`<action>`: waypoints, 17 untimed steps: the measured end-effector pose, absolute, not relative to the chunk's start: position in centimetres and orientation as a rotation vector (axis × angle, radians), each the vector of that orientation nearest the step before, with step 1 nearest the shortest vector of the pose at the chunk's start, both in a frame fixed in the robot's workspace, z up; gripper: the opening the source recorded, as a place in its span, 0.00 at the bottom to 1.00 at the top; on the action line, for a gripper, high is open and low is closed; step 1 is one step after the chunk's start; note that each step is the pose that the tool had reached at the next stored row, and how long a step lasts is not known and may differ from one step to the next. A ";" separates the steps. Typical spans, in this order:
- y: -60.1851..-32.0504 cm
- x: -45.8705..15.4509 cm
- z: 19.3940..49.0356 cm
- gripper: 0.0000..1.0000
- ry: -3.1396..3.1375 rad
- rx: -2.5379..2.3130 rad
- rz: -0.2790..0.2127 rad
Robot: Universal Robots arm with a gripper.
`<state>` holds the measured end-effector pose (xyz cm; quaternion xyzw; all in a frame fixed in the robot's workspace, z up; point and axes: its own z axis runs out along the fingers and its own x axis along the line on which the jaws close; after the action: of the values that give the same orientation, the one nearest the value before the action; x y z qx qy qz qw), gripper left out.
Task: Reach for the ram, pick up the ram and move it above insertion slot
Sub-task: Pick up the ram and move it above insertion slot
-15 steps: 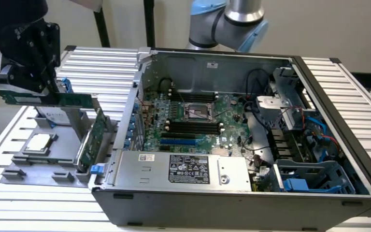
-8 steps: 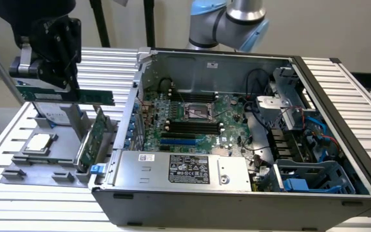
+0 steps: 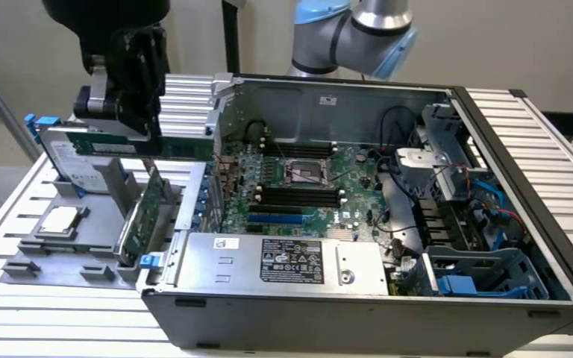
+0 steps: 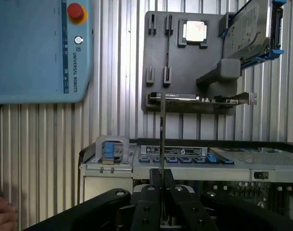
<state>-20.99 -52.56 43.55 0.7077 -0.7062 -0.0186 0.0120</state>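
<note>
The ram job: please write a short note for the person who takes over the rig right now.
Gripper: shut on the ram, holding it lifted in the air.
Ram: a long green stick, held level, above the grey parts holder at the exterior view's left, outside the open computer case. In the wrist view it is seen edge-on between the fingers.
Done: reach and pick-up.
Left: the ram is not yet above the black memory slots on the motherboard.
</note>
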 end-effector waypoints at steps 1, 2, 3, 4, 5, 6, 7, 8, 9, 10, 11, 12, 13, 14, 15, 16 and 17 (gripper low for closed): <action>-52.5 -20.5 43.5 0.14 -2.202 2.206 -0.058; -52.5 -20.1 43.5 0.14 -2.202 2.206 -0.058; -52.5 -19.6 43.5 0.14 -2.202 2.206 -0.058; -52.4 -19.2 43.6 0.14 -2.202 2.206 -0.058; -52.4 -18.7 43.5 0.14 -2.202 2.206 -0.058; -52.3 -18.3 43.5 0.14 -2.202 2.206 -0.058; -52.2 -17.8 43.5 0.14 -2.202 2.206 -0.058; -52.1 -17.4 43.5 0.14 -2.202 2.206 -0.058; -52.0 -17.1 43.6 0.14 -2.202 2.206 -0.058; -51.8 -16.8 43.6 0.14 -2.202 2.206 -0.058; -51.6 -16.5 43.5 0.14 -2.202 2.206 -0.058; -51.4 -16.3 43.5 0.14 -2.202 2.206 -0.058; -51.1 -16.0 43.5 0.14 -2.202 2.206 -0.058; -50.9 -15.8 43.5 0.14 -2.202 2.206 -0.058; -50.6 -15.6 43.5 0.14 -2.202 2.206 -0.058; -50.3 -15.4 43.5 0.14 -2.202 2.206 -0.058; -50.0 -15.2 43.5 0.14 -2.202 2.206 -0.058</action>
<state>-15.18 -50.00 43.51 0.7076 -0.7062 -0.0186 0.0121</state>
